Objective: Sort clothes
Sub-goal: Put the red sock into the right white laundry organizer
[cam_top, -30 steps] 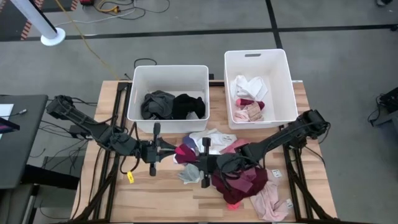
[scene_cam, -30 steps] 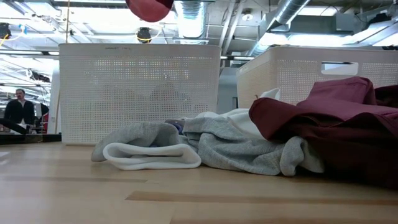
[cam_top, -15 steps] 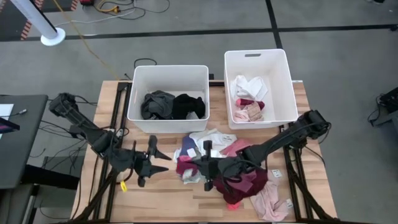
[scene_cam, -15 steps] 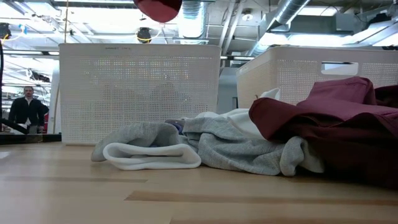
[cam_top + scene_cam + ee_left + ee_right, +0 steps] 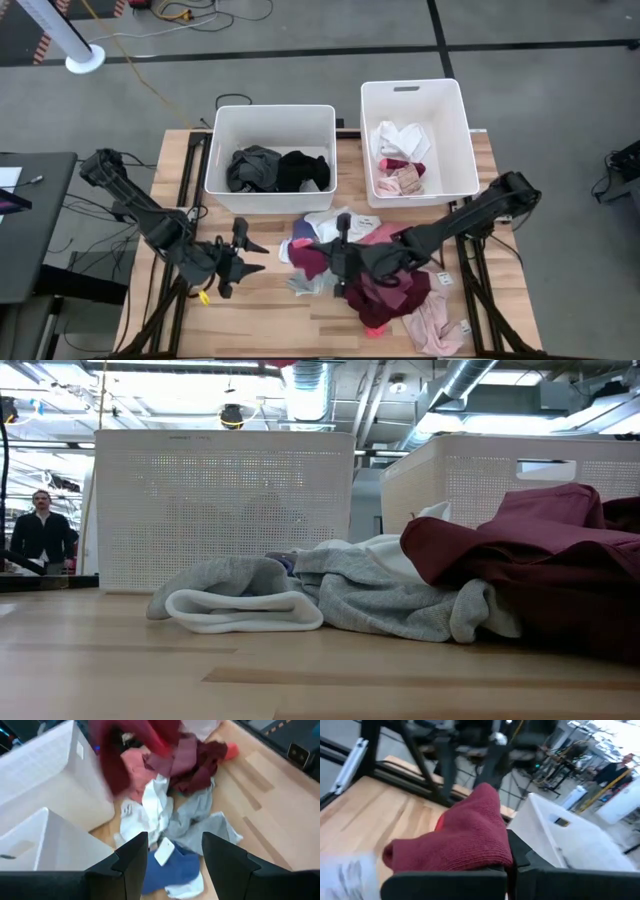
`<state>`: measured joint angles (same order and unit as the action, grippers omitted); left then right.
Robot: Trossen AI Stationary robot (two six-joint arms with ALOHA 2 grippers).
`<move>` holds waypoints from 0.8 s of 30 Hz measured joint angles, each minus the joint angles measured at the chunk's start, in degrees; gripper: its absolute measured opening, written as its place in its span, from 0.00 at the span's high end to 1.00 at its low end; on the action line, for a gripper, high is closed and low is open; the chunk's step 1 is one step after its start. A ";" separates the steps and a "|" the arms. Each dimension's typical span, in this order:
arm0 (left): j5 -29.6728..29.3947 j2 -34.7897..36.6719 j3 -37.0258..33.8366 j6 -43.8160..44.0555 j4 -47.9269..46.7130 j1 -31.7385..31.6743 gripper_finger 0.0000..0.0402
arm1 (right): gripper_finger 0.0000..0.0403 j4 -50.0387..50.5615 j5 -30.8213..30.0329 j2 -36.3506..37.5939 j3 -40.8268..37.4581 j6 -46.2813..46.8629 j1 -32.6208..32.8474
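Right claw (image 5: 507, 862) clamped on maroon garment (image 5: 462, 837) above the pile (image 5: 375, 270); left claw (image 5: 243, 257) open, empty, beside pile.

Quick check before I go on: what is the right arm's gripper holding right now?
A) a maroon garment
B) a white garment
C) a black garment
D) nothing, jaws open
A: the right wrist view shows the right gripper with its jaws shut on a maroon garment, and the high view shows it carried over the pile on the table.
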<state>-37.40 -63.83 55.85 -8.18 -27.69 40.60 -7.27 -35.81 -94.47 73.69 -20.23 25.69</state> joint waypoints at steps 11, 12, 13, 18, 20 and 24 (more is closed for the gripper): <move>0.09 0.09 -5.60 5.94 1.52 0.31 0.54 | 1.00 2.33 -4.99 8.68 0.00 -3.85 0.19; 0.10 0.09 -6.12 6.44 1.85 0.34 0.54 | 1.00 2.89 -5.26 9.50 0.00 -3.86 0.17; 0.12 0.09 -6.67 6.95 2.25 0.45 0.54 | 1.00 3.45 -5.47 10.40 0.00 -3.85 0.15; 0.10 0.09 -9.09 7.93 5.20 0.85 0.54 | 1.00 6.20 -8.31 14.64 0.02 -3.82 0.15; 0.14 0.09 -9.41 8.24 5.27 0.92 0.54 | 1.00 7.23 -9.23 16.10 0.02 -3.80 0.22; 0.14 0.09 -9.41 8.89 5.41 1.32 0.54 | 1.00 9.05 -11.23 18.41 0.02 -3.79 0.55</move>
<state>-37.26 -63.75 46.44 0.71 -22.27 41.92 1.78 -47.03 -76.06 73.71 -24.02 26.25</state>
